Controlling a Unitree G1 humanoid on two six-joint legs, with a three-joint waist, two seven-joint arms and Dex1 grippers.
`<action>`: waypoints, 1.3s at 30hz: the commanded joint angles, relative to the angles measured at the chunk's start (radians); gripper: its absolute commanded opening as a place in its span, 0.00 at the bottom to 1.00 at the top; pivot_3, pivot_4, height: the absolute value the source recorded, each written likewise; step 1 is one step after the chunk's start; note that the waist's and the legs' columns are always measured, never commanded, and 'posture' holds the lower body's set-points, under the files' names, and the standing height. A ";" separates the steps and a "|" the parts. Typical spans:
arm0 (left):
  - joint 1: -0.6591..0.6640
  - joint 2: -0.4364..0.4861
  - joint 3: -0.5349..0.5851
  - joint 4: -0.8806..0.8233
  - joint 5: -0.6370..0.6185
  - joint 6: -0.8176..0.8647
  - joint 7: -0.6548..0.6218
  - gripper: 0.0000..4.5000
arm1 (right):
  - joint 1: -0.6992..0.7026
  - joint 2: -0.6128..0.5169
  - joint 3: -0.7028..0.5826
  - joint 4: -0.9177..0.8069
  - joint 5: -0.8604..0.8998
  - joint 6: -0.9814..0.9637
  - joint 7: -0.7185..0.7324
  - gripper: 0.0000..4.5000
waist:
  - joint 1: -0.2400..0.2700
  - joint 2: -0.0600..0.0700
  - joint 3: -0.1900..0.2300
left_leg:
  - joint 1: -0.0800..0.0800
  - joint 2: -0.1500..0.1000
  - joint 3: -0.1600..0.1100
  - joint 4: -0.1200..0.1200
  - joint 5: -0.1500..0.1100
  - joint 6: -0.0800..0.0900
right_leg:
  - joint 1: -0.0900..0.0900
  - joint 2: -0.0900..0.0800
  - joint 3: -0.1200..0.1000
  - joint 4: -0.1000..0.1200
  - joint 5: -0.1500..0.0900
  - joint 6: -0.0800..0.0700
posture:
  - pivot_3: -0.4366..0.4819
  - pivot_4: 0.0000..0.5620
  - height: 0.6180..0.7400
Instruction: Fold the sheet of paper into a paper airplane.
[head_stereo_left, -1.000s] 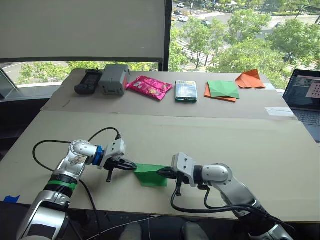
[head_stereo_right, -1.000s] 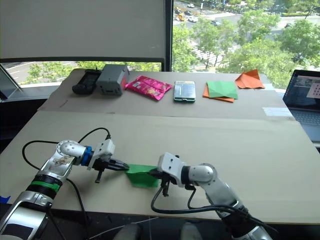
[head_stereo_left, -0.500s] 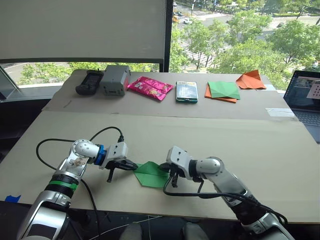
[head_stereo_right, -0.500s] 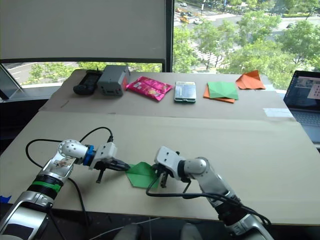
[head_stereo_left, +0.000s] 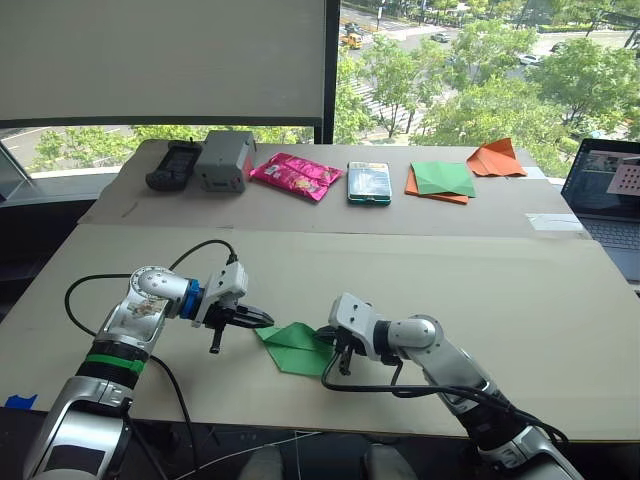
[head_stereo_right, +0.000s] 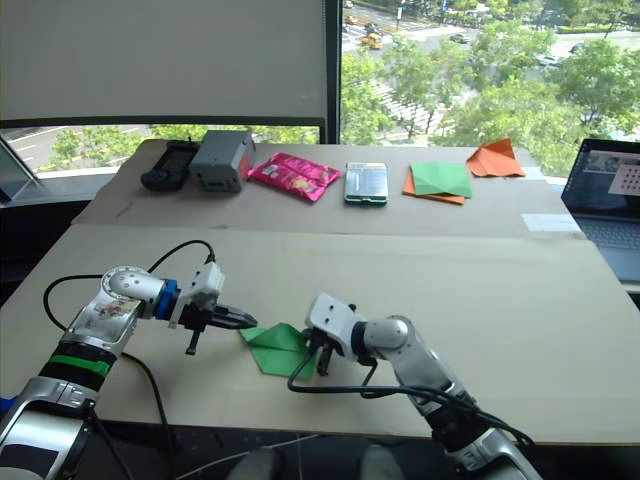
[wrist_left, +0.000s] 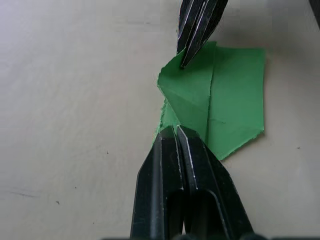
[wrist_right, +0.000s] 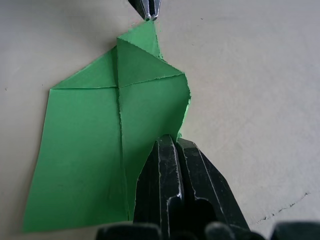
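so my left gripper (head_stereo_left: 262, 321) is raised clear and right gripper (head_stereo_left: 333, 346) pinches the paper (head_stereo_left: 296, 346) at 3; thin, limp, tears easily, so grip edges.

Thin matt green sheet of paper (wrist_right: 100, 150) with ragged creased edges; glossy black ridged fingers (wrist_left: 175, 165); matt cardboard tabletop (head_stereo_left: 420, 270).

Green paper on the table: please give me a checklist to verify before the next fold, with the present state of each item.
1. Left gripper shut on one edge of the sheet of paper: not ok.
2. Right gripper shut on the opposite edge: ok.
3. Paper lies on the table: ok.
4. Corner folds meet at the centre crease: not ok.
5. Grip firm enough for pulling: cannot tell.
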 joint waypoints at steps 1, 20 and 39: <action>0.009 -0.006 0.022 -0.080 -0.065 0.077 -0.005 0.02 | 0.004 0.002 0.013 0.007 -0.010 0.006 -0.002 0.00 | -0.001 0.000 0.000 | 0.000 0.000 0.000 0.000 0.000 0.000 | 0.000 0.000 0.000 0.000 0.000 0.000 | 0.48 0.27 0.97; 0.039 -0.053 -0.096 0.091 0.110 -0.136 0.055 0.02 | 0.009 0.001 0.007 -0.045 0.013 0.044 0.008 0.00 | -0.001 0.000 0.000 | 0.001 0.000 0.000 0.000 0.000 0.000 | -0.001 0.000 0.000 -0.001 0.000 0.000 | 0.48 0.27 0.97; 0.059 -0.051 -0.093 0.085 0.107 -0.126 0.050 0.00 | 0.002 0.071 -0.033 -0.196 0.077 0.074 -0.049 0.38 | -0.001 0.000 0.000 | 0.002 0.000 0.000 0.000 0.000 0.000 | -0.001 0.000 0.001 -0.001 0.000 0.000 | 0.48 0.27 0.97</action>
